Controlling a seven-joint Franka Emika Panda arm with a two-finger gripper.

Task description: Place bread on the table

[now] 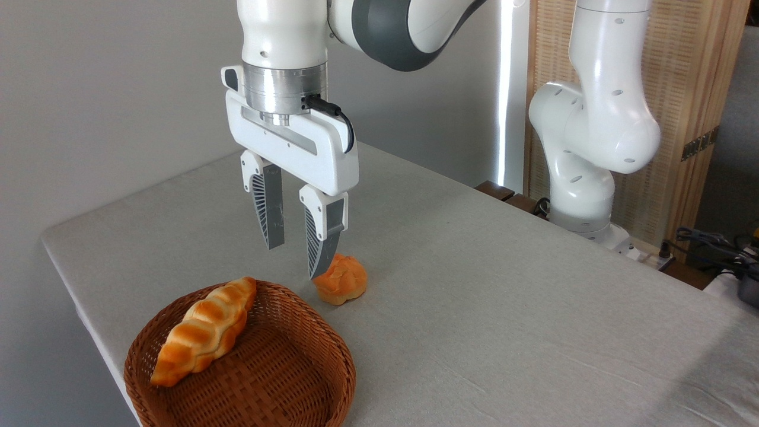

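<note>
Hanging released above the table (504, 284) — the hand (295, 258); bread (204, 331) lies in the basket (284, 379).

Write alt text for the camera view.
An open gripper hangs above a grey table, holding nothing. The braided bread lies in a wicker basket at the front left; a small bun sits on the table behind it.

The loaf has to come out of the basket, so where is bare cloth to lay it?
The grey cloth table is bare right of the small round orange bun, out to the arm's base. It is crowded between the bun, the round brown wicker basket and the open gripper.
</note>
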